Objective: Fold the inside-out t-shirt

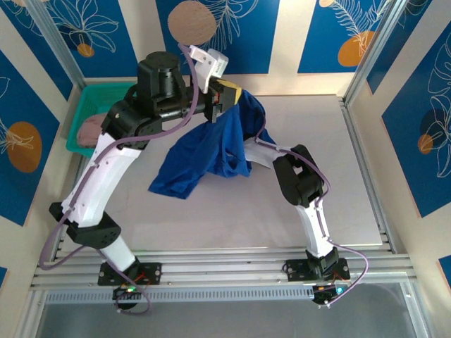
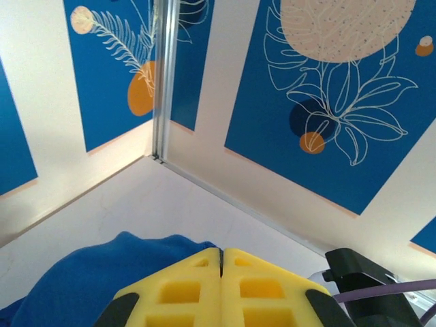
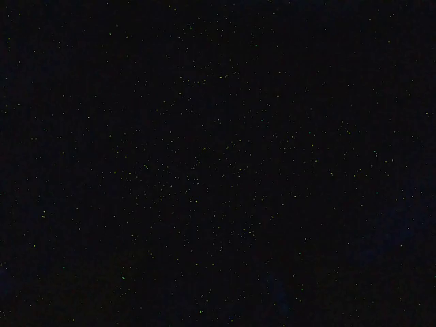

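The inside-out t-shirt (image 1: 204, 158), royal blue, hangs bunched from my left gripper (image 1: 231, 97), which is raised over the back of the table. Its lower end drapes onto the table top. In the left wrist view the yellow fingertips of the left gripper (image 2: 222, 253) are pressed together, with blue cloth of the t-shirt (image 2: 82, 286) bulging out on their left. My right arm (image 1: 299, 176) reaches in under the hanging cloth from the right. Its gripper is hidden by the fabric, and the right wrist view is black.
A green bin (image 1: 90, 98) with a dusty-pink garment (image 1: 89, 131) stands at the back left, behind my left arm. The grey table (image 1: 324, 155) ends at metal rails on the right and in front. Patterned walls close in the back.
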Tool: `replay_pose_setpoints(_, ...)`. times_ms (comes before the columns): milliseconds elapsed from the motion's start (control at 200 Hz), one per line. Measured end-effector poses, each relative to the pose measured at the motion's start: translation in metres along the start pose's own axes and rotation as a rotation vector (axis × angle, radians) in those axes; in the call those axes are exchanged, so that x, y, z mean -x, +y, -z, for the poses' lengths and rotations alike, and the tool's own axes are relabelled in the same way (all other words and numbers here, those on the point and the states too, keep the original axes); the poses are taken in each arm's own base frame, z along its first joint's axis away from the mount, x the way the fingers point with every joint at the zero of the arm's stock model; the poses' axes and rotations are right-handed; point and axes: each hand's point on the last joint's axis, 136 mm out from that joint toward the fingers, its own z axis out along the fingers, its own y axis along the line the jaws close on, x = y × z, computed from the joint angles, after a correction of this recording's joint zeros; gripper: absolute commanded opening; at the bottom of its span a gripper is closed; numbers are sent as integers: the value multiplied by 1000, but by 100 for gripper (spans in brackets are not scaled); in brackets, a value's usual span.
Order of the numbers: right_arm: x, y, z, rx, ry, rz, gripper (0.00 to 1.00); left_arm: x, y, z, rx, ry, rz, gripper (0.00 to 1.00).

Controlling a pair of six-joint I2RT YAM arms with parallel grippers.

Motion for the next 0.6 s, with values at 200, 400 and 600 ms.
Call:
replay_pose_setpoints(200,-3,1,4,32,6,-18,0,-7,31,13,128,1,4,0)
replay_pose_setpoints(400,-37,0,36,71,36,-1,0,-31,127,50,455,15,67,0)
replay_pose_setpoints(600,-25,5,126,171,-166,-1,0,-91,232,106,777,64,220,0)
